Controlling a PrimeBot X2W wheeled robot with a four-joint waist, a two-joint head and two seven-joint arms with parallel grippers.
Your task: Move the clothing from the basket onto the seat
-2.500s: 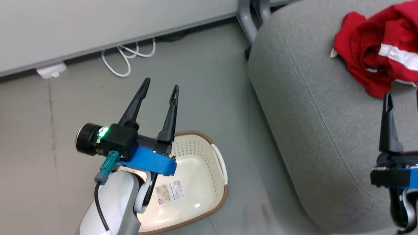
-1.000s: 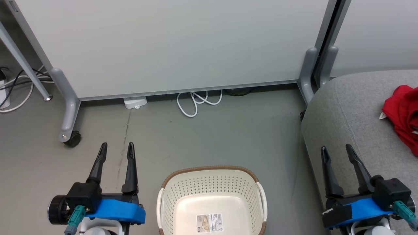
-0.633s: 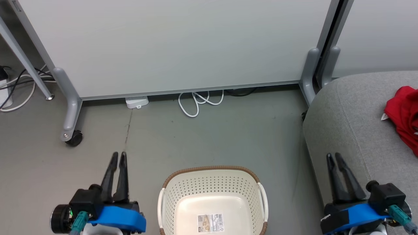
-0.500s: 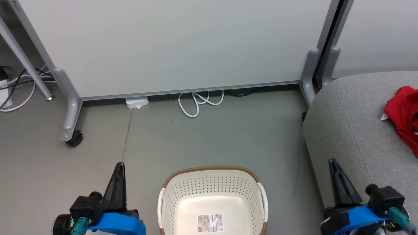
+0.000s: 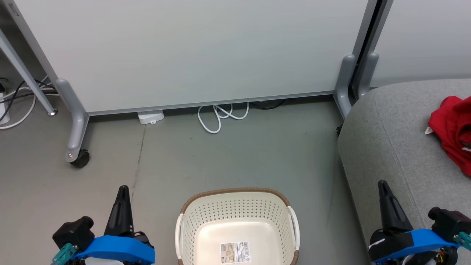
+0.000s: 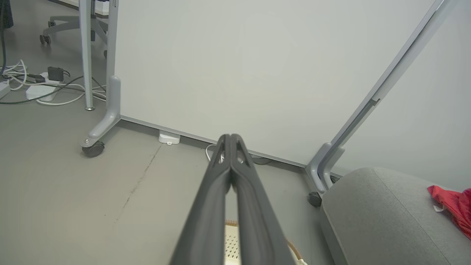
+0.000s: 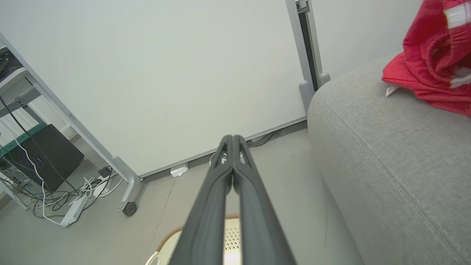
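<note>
The red clothing (image 5: 452,130) lies bunched on the grey seat (image 5: 397,147) at the far right, a small white tag at its left edge; it also shows as the clothing (image 7: 436,55) on the seat (image 7: 386,154) and the clothing (image 6: 454,209) on the seat (image 6: 382,217). The cream basket (image 5: 237,228) stands on the floor at bottom centre, holding just its paper label (image 5: 234,252). My left gripper (image 5: 123,189) is shut, left of the basket, with nothing in it. My right gripper (image 5: 382,184) is shut over the seat's front edge, holding nothing.
A white partition panel (image 5: 191,51) on grey wheeled feet (image 5: 75,154) closes the back. A coiled white cable (image 5: 217,117) and a small white box (image 5: 150,117) lie at its base. More cables (image 5: 14,103) trail at the far left. Grey floor (image 5: 239,158) lies between basket and panel.
The head camera swung from the seat to face the basket. Both grippers went from open to shut and sank lower in the view. The clothing stayed on the seat.
</note>
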